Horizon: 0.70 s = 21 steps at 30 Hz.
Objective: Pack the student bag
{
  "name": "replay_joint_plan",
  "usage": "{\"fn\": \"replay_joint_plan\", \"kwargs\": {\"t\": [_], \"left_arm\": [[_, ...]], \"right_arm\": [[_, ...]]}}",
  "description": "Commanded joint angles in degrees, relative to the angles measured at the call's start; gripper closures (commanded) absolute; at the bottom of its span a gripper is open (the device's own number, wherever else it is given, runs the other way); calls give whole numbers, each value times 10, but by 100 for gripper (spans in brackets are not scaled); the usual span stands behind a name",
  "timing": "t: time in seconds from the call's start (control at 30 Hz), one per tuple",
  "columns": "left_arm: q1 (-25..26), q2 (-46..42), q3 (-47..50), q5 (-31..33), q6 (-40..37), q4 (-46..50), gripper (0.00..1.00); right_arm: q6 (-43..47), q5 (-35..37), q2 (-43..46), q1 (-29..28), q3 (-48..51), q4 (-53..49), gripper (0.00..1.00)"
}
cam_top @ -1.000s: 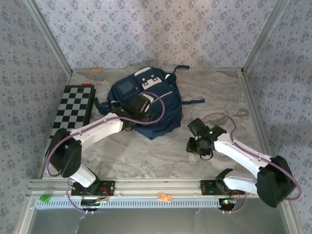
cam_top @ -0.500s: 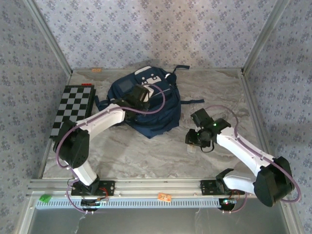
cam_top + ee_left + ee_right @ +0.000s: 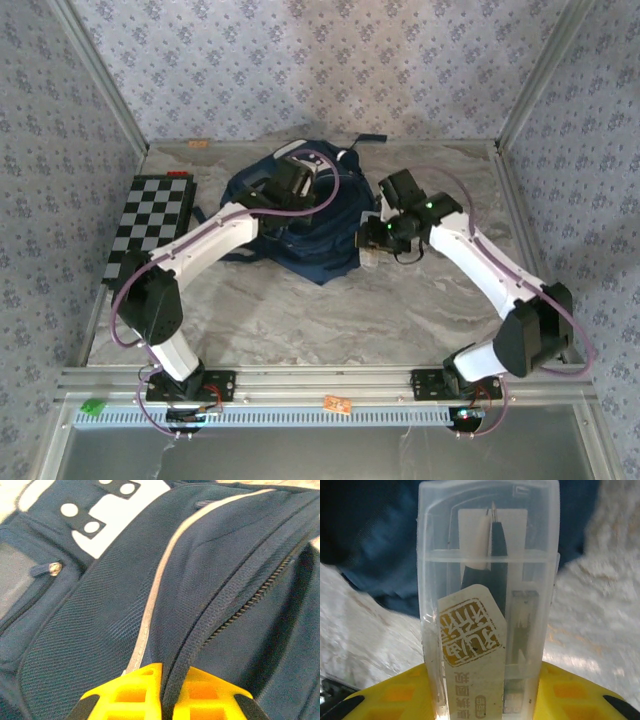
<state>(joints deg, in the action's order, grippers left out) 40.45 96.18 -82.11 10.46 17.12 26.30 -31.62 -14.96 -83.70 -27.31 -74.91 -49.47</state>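
Now I'm watching left gripper (image 3: pixel 170 674) pinching shut on bag (image 3: pixel 325 255); right gripper (image 3: pixel 373 238) clamping clear case (image 3: pixel 487 580) at bag's 3 o'clock.

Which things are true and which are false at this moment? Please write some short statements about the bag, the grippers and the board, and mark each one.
1. The left gripper is shut on a fold of the bag. True.
2. The case lies inside the bag. False: the right gripper holds it, outside the bag.
3. The case is clear plastic. True.
4. The board lies on top of the bag. False: it lies on the table, left of the bag and apart from it.
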Motion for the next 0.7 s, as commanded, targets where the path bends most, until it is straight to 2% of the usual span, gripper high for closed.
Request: {"fn": "replay_joint_plan", "kwargs": {"t": [0.0, 0.13, 0.33, 0.47, 0.6, 0.67], "left_arm": [[30, -18, -50, -56, 140, -10, 100], [33, -3, -54, -67, 192, -27, 100], [32, 7, -53, -85, 208, -39, 100], [32, 6, -50, -73, 216, -32, 100], [25, -2, -32, -86, 220, -45, 100], [22, 1, -34, -89, 222, -38, 100]], "right_arm": [[32, -41, -41, 27, -58, 5, 58], [18, -67, -92, 42, -106, 12, 56], [-14, -98, -178, 52, -166, 69, 56], [-31, -70, -222, 47, -206, 61, 43], [-66, -93, -178, 47, -138, 141, 36], [-69, -109, -153, 48, -111, 148, 36]]}}
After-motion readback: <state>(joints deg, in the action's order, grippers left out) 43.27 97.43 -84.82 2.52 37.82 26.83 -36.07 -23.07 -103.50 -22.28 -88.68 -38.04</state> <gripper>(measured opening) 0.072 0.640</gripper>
